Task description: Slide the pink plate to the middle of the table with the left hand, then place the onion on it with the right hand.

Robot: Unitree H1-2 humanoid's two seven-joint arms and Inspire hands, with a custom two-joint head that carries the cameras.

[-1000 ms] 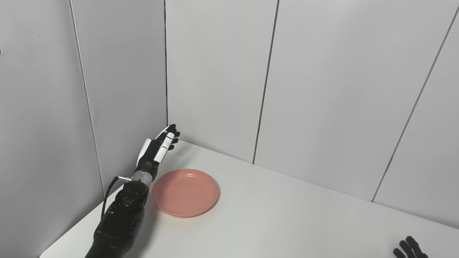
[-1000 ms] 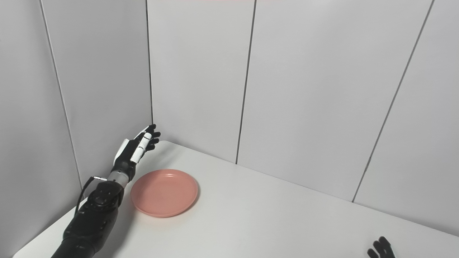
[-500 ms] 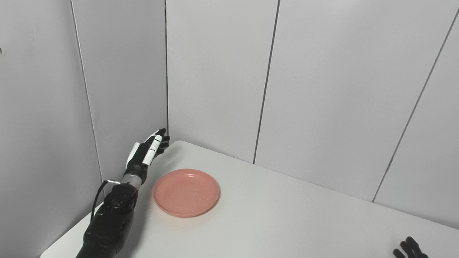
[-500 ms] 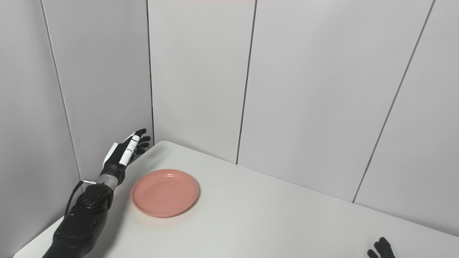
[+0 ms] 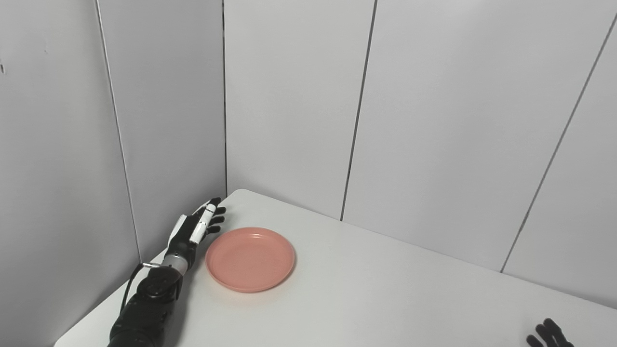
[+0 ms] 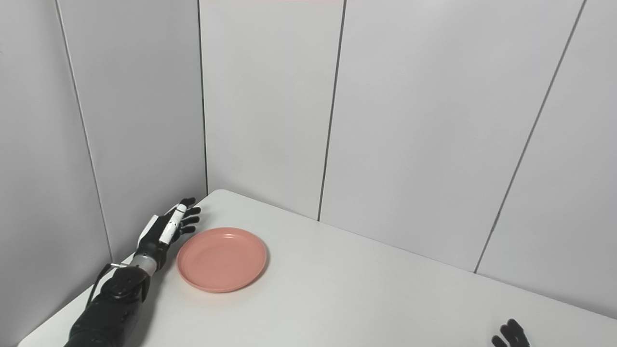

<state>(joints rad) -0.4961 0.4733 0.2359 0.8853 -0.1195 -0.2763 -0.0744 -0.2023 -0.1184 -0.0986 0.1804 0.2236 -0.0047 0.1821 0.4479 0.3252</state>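
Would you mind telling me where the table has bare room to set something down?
The wide stretch from the pink plate rightward to the right hand lies bare. It is crowded only at the left corner, where the open left hand sits beside the plate.

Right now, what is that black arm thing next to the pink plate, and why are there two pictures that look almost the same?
That black arm belongs to a robot shaped a bit like a person. Its two head cameras sit side by side like eyes, so both pictures show one scene from slightly different spots. The left hand reaches along the white table, low beside the pink plate, with its fingers spread. It holds nothing. The plate is empty. Only the fingertips of the right hand peek in at the bottom corner, so I cannot tell what it is doing. No onion shows in these pictures.
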